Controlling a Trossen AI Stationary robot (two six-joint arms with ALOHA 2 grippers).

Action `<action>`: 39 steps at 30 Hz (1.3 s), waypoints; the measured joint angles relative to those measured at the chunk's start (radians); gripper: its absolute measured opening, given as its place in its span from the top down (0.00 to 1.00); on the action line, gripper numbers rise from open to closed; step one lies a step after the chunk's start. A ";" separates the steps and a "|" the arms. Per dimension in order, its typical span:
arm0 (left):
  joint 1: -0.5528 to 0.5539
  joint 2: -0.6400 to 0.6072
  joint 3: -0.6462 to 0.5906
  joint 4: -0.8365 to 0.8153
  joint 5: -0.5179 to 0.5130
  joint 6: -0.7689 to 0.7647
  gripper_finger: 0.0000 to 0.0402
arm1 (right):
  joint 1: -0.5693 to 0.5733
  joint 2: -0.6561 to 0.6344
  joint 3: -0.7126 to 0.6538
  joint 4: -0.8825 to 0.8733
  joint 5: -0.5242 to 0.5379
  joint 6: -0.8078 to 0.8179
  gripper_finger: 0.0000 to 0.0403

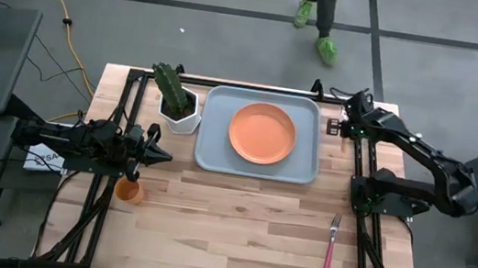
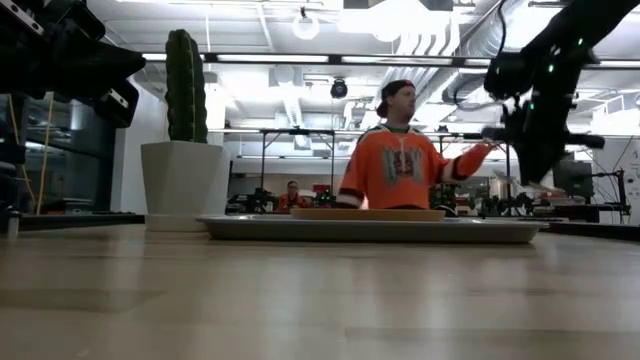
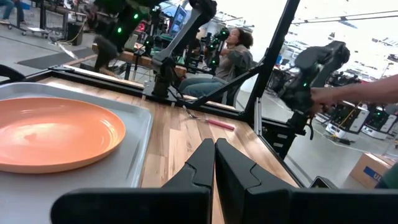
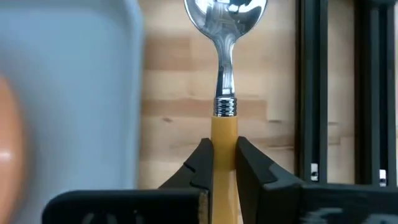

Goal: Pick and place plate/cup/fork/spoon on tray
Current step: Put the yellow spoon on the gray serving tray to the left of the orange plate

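Showing 1 plate (image 1: 262,133), 1 fork (image 1: 331,242), 1 cup (image 1: 128,192), 1 spoon (image 4: 225,74)

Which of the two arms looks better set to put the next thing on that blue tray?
The right arm, probably. Its gripper is shut on the spoon beside the tray, which holds the plate. The left gripper is shut and empty, near the cup.
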 joint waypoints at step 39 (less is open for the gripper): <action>0.000 0.000 0.000 0.000 0.000 0.000 1.00 | 0.845 0.971 1.055 0.261 0.093 0.599 0.94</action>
